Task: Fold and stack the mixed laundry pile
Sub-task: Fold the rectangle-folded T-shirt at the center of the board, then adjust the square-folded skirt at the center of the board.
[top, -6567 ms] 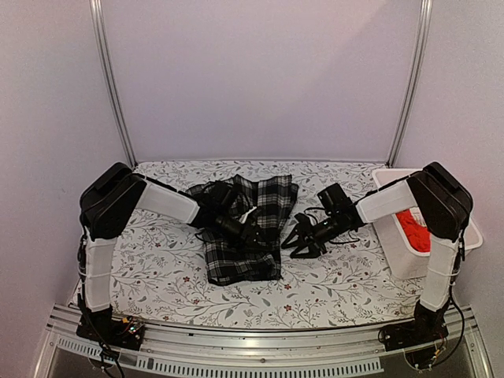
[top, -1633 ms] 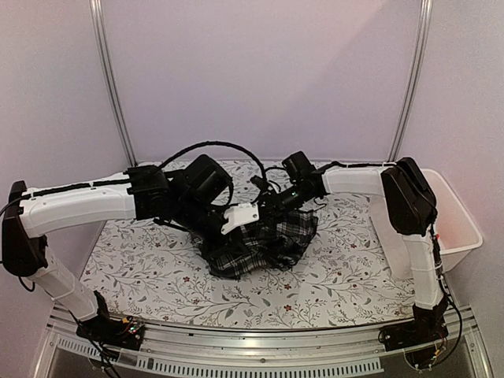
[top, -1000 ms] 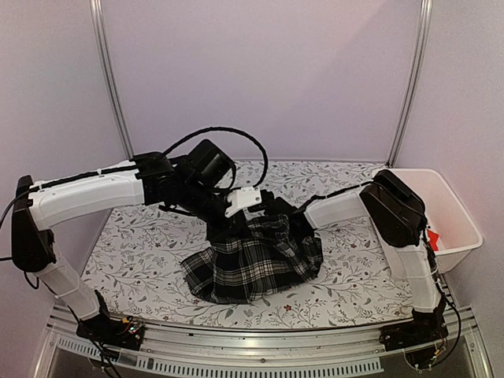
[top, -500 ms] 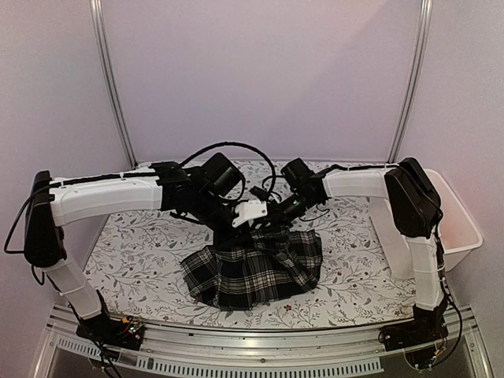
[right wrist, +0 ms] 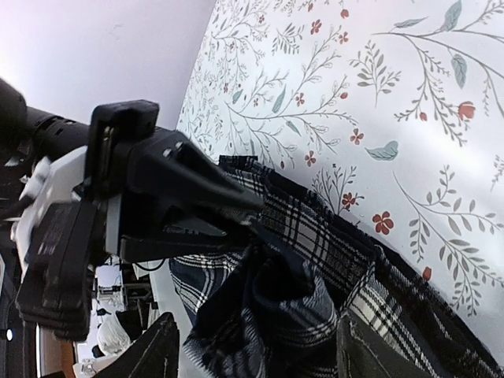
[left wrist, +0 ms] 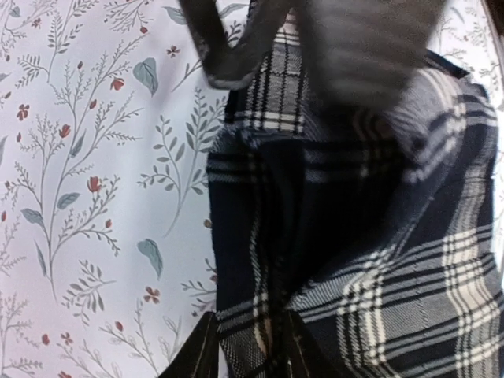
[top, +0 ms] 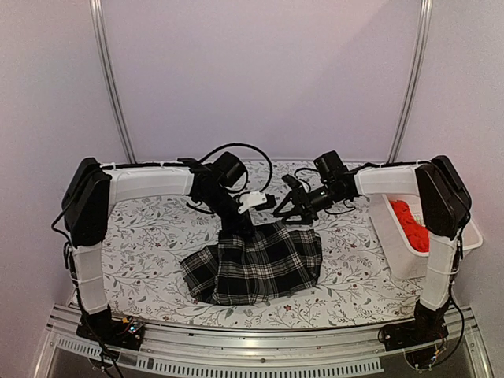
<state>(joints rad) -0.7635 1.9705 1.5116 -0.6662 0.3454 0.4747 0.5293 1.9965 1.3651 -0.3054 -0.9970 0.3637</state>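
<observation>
A pale lilac wall (top: 260, 79) closes off the far side. In front of it the bench (top: 260, 324) carries a white floral cover (top: 142, 264) printed with thin grey sprigs and small red blossoms.

The plaid garment (top: 264, 272) lies at the middle of the bench, toward the near edge. It is a rumpled fan of black-and-white check, broad at its near hem and gathered to a peak at its far edge. It looks like a thin, limp woven cloth. I judge it light and easy to lift, but it would sag and bunch wherever it is not supported. Corners or a straight hem are the places to take hold, one per side, so that it hangs flat. A pinch in the middle would only crumple it.

The left claw (top: 244, 230) points down at that far peak. In the wrist view its fingers stand a little apart with a fold of plaid between them. Whether they pinch it I cannot tell.

The right claw (top: 290, 213) hangs just right of the peak and slightly farther back. Its jaws are spread wide and it holds nothing.

Well to the right, the red shirt (top: 409, 224) sits crumpled inside a white plastic basket (top: 403, 256) at the bench's right edge. It is plain and soft-looking, likely just as floppy, and it would have to be lifted out by a loose fold.
</observation>
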